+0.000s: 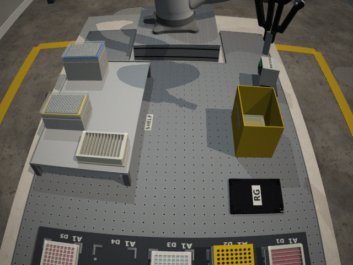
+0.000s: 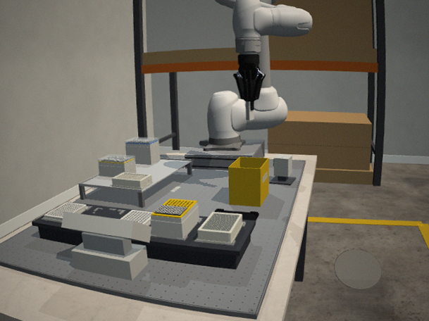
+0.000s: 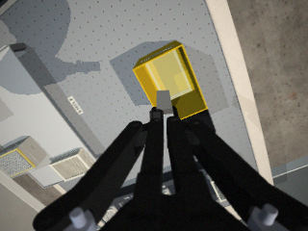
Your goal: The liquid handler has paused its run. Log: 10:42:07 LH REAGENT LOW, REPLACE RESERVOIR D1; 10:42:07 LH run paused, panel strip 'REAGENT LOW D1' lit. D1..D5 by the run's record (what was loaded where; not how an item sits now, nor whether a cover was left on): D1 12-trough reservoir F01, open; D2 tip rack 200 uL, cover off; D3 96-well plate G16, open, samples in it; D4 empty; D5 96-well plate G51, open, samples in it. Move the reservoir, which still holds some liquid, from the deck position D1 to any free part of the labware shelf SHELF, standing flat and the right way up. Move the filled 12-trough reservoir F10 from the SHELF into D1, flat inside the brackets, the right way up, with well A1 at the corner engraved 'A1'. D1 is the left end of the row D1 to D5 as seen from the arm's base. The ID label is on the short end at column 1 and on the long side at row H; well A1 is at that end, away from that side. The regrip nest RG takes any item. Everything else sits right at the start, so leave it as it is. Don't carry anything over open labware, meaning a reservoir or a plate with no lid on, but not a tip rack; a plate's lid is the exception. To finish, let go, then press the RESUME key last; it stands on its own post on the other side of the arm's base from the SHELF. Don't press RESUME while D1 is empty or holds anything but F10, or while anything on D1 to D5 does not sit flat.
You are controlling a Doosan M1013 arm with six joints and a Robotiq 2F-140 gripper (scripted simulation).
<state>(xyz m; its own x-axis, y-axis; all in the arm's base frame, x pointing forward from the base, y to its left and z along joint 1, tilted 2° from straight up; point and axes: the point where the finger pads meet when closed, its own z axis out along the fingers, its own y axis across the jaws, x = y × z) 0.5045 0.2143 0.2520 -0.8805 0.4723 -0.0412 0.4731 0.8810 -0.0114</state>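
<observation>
A 12-trough reservoir with pink liquid sits in D1 at the right end of the deck row; it also shows in the exterior view. A pale 12-trough reservoir stands flat on the front of the SHELF. I cannot read their ID labels. My gripper is shut and empty, its grey tips pressed together. It hangs high above the grey RESUME post with its green key, behind the yellow bin. In the wrist view the gripper points down past the bin.
A tall yellow bin stands in front of the post, with a pale flat item at its bottom. The black RG nest holds nothing. Two tip racks stand on the shelf. D2 holds a yellow tip rack; D3 and D5 hold plates.
</observation>
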